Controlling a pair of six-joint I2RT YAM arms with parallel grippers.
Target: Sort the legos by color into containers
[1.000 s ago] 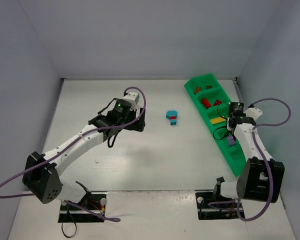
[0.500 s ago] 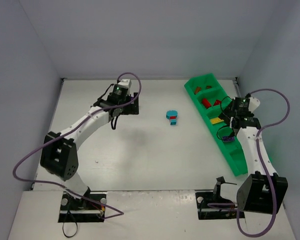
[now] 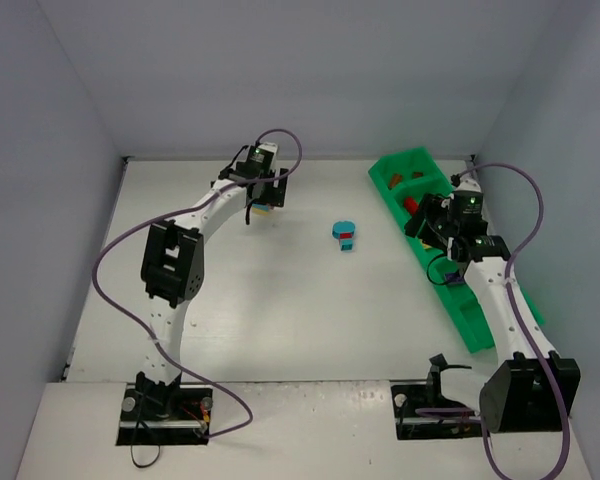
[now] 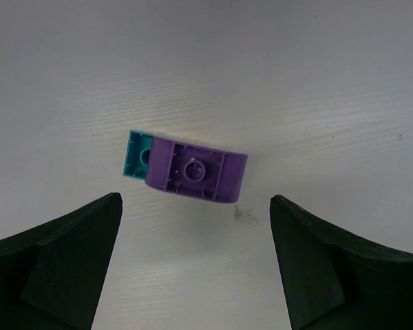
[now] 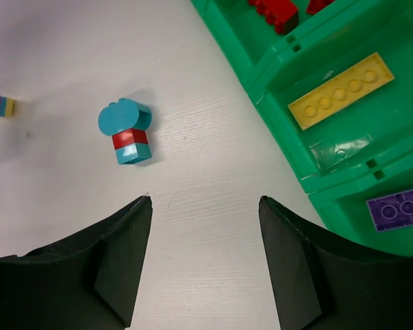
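Left hand (image 4: 194, 206): wide open, empty, above purple brick (image 4: 196, 170) touching teal brick (image 4: 139, 155) on worktop (image 4: 310, 75). Right hand (image 5: 205, 201): parted, empty, beside green tray (image 5: 270, 84).

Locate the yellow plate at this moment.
In the right wrist view, the yellow plate lies flat in a green tray compartment on the right, between the compartments holding red bricks and a purple plate.
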